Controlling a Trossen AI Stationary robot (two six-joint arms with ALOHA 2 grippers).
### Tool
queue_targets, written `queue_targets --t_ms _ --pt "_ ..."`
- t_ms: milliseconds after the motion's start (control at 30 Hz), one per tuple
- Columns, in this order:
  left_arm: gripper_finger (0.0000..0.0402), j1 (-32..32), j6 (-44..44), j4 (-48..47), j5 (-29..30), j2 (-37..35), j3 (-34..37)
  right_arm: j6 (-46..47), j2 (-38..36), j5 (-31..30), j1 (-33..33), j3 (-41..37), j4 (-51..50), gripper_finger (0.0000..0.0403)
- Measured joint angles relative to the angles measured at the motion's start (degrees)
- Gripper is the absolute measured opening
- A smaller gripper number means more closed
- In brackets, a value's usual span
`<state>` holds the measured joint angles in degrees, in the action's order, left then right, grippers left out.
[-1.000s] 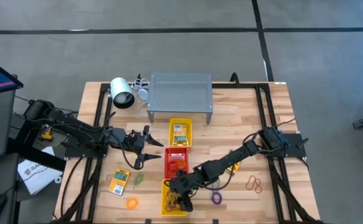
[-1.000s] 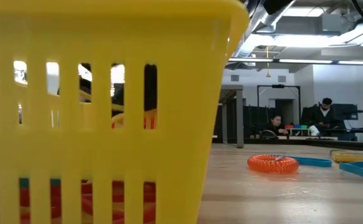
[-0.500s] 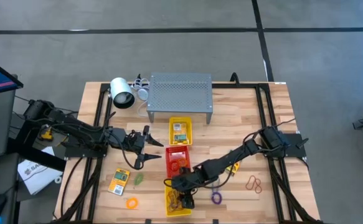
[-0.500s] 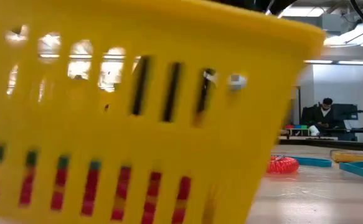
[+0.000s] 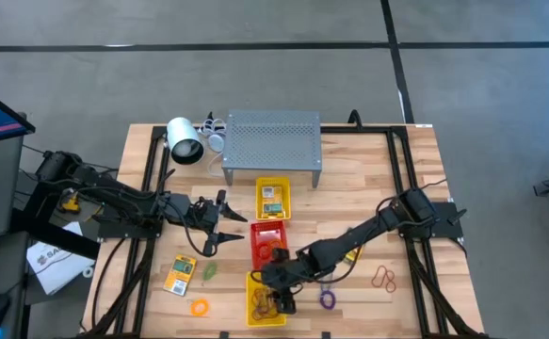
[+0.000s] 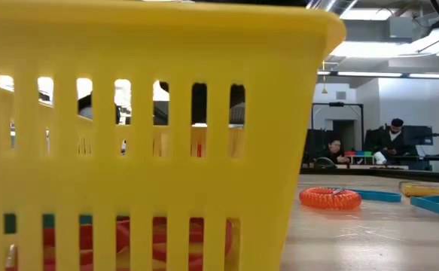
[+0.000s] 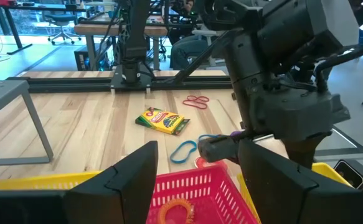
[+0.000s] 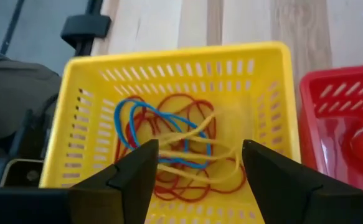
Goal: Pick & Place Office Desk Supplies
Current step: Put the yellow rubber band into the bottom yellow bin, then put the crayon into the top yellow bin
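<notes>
The near yellow tray (image 5: 258,306) (image 6: 144,135) holds a tangle of red, blue and yellow rubber bands (image 8: 169,146). My right gripper (image 5: 276,298) (image 8: 200,180) hangs open over it, slanting down. My left gripper (image 5: 239,229) waits open left of the red tray (image 5: 266,243), which holds an orange ring (image 7: 175,211). Lying flat on the wood are a yellow printed packet (image 5: 180,275), a green band (image 5: 210,271), an orange ring (image 5: 199,307), a purple ring (image 5: 327,299), red bands (image 5: 383,277) and another packet (image 7: 162,120). My right gripper stands over the bands in the near yellow tray, fingers slanting down from the table's right. Yellow strands (image 8: 197,158) run across the gap between its fingers. Whether they touch the fingertips I cannot tell.
A second yellow tray (image 5: 273,215) with a packet stands behind the red one. A grey perforated shelf (image 5: 272,141) and a white cylinder (image 5: 185,139) are at the back. Black frame rails (image 5: 152,188) run along both sides. A blue band (image 7: 183,149) lies beside the red tray.
My right gripper has risen a little over the near yellow tray and tipped. The tray jolted and tilted half a second ago; it stands level again, shifted slightly toward the table's right.
</notes>
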<state>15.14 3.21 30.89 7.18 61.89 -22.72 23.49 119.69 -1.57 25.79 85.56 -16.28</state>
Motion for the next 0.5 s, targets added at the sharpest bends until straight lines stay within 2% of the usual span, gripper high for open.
queue_targets --t_ms 133,333,400,500 --pt "0.0218 0.0 0.0 -0.02 0.0 0.0 0.0 -0.09 0.01 -1.13 0.7 0.79 -1.21 0.0228" --pt "0.0218 0.0 0.0 -0.02 0.0 0.0 0.0 -2.17 0.01 -1.78 1.25 5.54 -8.47 0.0228" --pt "0.0218 0.0 0.0 -0.02 0.0 0.0 0.0 -3.43 0.0 -2.53 1.45 7.97 -12.08 0.0228" --pt "0.0218 0.0 0.0 -0.01 0.0 0.0 0.0 -3.78 -0.04 -6.8 1.63 11.34 -23.46 0.0228"
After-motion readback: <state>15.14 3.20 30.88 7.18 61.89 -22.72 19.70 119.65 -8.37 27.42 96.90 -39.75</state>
